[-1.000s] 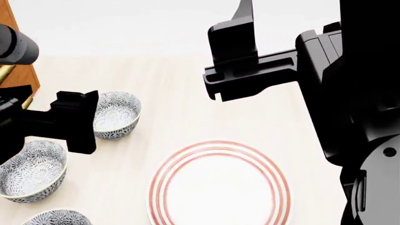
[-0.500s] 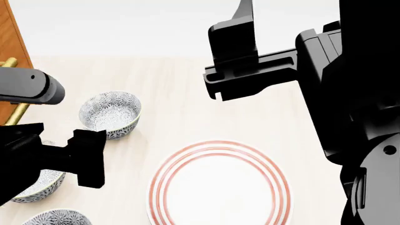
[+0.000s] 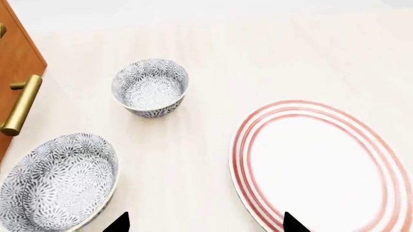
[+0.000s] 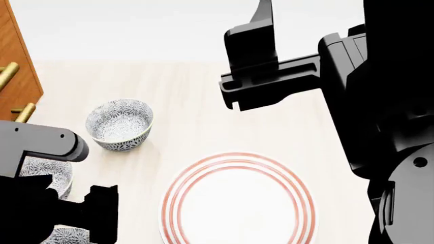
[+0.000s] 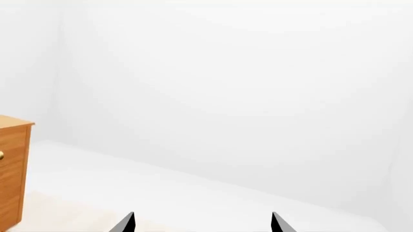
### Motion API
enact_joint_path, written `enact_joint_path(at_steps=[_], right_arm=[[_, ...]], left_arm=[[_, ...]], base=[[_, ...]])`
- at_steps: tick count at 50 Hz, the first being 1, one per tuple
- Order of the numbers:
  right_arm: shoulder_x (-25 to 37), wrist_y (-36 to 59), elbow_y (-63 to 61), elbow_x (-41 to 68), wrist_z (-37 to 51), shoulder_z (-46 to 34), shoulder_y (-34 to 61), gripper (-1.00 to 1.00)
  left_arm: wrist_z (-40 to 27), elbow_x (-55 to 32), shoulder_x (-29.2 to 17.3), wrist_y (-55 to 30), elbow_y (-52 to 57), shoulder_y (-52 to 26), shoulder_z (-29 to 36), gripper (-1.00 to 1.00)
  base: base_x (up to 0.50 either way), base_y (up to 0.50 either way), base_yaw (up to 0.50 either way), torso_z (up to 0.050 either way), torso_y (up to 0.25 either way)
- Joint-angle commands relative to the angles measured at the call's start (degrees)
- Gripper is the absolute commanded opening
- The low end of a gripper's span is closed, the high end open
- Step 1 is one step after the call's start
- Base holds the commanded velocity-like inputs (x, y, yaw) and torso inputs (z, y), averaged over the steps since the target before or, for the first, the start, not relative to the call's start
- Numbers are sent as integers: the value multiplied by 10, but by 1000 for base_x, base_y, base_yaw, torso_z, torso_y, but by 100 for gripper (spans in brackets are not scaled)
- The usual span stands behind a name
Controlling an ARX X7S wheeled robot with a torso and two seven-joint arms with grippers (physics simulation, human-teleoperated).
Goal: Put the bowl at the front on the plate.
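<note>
The bowl (image 4: pixel 69 236) sits at the head view's 7 o'clock corner. It is the nearest of three patterned bowls and only a sliver of its rim shows behind the left arm. It rests on the table (image 4: pixel 190 101), apart from the plate (image 4: pixel 237 203), at about 8 o'clock from it. The plate is bare.

The left gripper (image 3: pixel 205 223) hangs just beside the bowl, toward the plate. Its fingers are spread wide and grip nothing. In the left wrist view only the two black tips show, one near the middle bowl (image 3: pixel 58 186) and the other over the plate's rim.

The middle bowl lies at 11 o'clock from the bowl, close by and partly hidden by the arm. The far bowl (image 4: pixel 119 125) stands well apart, at 11 o'clock from the plate.

A wooden cabinet (image 4: pixel 17 66) with brass handles (image 3: pixel 22 104) fills the 9 to 10 o'clock edge.

The right gripper (image 5: pixel 201 223) is held high at 1 o'clock from the plate. Its fingers are apart and empty, and it faces a white wall.
</note>
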Motion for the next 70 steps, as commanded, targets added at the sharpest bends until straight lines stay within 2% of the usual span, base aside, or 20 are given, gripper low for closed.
enact_joint_path(at_steps=[1, 30, 31, 37, 39, 40, 44, 47, 53, 54, 56, 60, 62, 64, 65, 70], right_arm=[[3, -4, 0, 0, -1, -5, 0, 100], [14, -14, -5, 8, 5, -15, 4, 100], [14, -15, -6, 7, 4, -14, 3, 100], [15, -17, -6, 6, 2, -16, 3, 100], [15, -17, -6, 6, 2, -17, 3, 100], [15, -18, -6, 7, 3, -18, 2, 100], [17, -19, -6, 10, 6, -20, 6, 100], [17, -20, -6, 7, 4, -21, 5, 100], [19, -22, -6, 5, 1, -21, 3, 100], [19, -22, -6, 5, 1, -22, 3, 100], [20, -23, -8, 3, -1, -21, 3, 100], [21, -23, -6, 6, 1, -24, 7, 100], [21, -23, -6, 7, 1, -25, 10, 100], [21, -24, -6, 5, -1, -25, 10, 100], [23, -24, -7, 5, -1, -24, 9, 100], [23, -25, -6, 6, 0, -27, 14, 100]], left_arm=[[21, 32, -5, 0, 6, 43, 10, 100], [39, 56, -18, 2, 18, 111, 39, 100], [20, 33, -20, 2, 14, 97, 43, 100], [13, 25, -24, 4, 12, 104, 49, 100], [42, 60, -23, 5, 16, 123, 48, 100], [18, 27, -26, 5, 9, 111, 54, 100], [45, 67, -27, 8, 12, 134, 54, 100], [17, 30, -31, 8, 6, 124, 62, 100], [29, 53, -35, 8, 6, 147, 69, 100], [53, 83, -34, 11, 7, 162, 68, 100], [29, 51, -37, 10, 6, 152, 72, 100], [51, 79, -36, 11, 8, 166, 76, 100], [32, 56, -37, 10, 6, 157, 80, 100], [61, 92, -36, 14, 6, 172, 81, 100], [38, 59, -38, 13, 2, 157, 82, 100], [38, 56, -41, 13, 3, 163, 86, 100]], base=[[0, 0, 0, 0, 0], [0, 0, 0, 0, 0], [0, 0, 0, 0, 0], [0, 0, 0, 0, 0], [0, 0, 0, 0, 0], [0, 0, 0, 0, 0], [0, 0, 0, 0, 0], [0, 0, 0, 0, 0], [0, 0, 0, 0, 0], [0, 0, 0, 0, 0], [0, 0, 0, 0, 0], [0, 0, 0, 0, 0], [0, 0, 0, 0, 0], [0, 0, 0, 0, 0], [0, 0, 0, 0, 0], [0, 0, 0, 0, 0]])
